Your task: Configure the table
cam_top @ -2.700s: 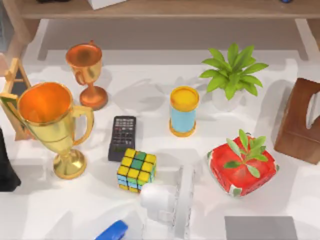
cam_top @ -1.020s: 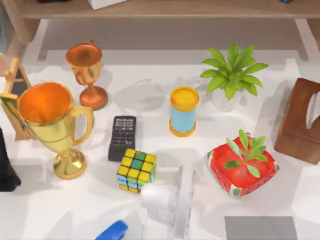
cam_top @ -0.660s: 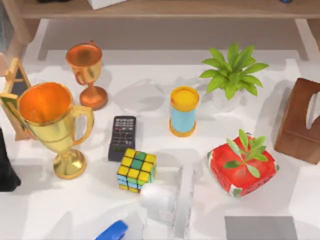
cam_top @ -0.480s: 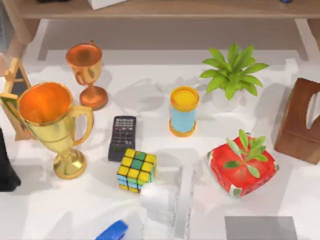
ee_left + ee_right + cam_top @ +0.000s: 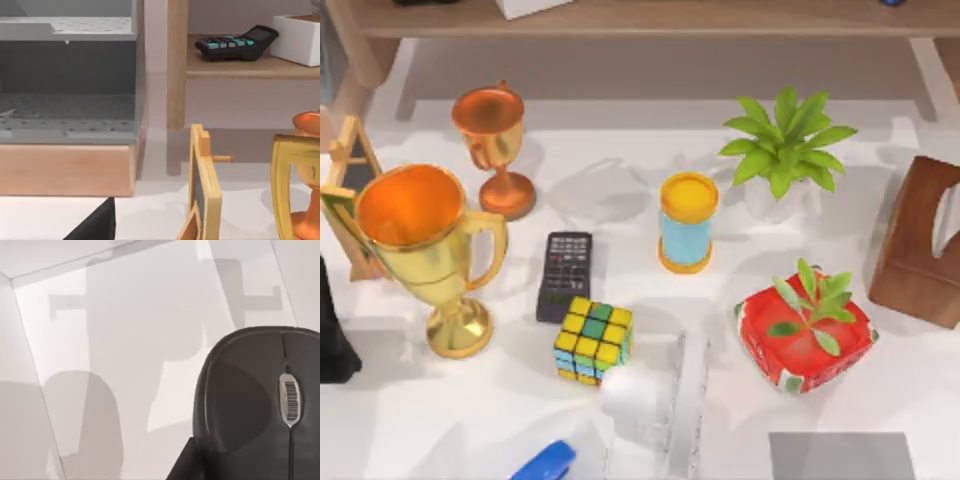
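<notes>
Crowded white surface, nothing in hand yet

The surface (image 5: 620, 190) spreads under everything: rigid, glossy, slick, so we'd judge items slide easily. On it, gold trophy (image 5: 420, 250), cube (image 5: 593, 340), cup (image 5: 687, 222), red planter (image 5: 805, 335); a black mouse (image 5: 260, 405) fills our right wrist view. Whether either tool is apart or together, we can't tell.

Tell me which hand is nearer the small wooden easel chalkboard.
Left, probably. Its wrist camera looks at the easel chalkboard from close up, beside the gold trophy; the right wrist camera faces a black mouse instead.
</notes>
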Available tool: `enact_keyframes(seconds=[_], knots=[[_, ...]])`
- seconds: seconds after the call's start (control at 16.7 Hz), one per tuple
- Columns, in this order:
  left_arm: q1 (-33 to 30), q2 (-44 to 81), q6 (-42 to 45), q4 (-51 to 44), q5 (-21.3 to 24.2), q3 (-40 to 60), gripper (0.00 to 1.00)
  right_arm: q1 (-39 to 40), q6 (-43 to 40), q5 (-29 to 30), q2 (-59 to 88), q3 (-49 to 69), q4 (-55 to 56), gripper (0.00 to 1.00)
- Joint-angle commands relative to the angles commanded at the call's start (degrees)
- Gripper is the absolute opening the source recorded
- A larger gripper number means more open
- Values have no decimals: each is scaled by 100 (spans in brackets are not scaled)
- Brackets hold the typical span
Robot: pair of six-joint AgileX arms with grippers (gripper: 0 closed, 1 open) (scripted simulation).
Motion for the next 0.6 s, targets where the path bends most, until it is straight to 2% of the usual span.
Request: enact_keyframes(seconds=[0.3, 0.6], knots=[[0, 0, 0, 0, 0, 0, 100, 596, 1232, 20, -1727, -1677, 378, 0], [0, 0, 0, 0, 0, 0, 100, 2154, 2596, 163, -3208, -3728, 396, 0]])
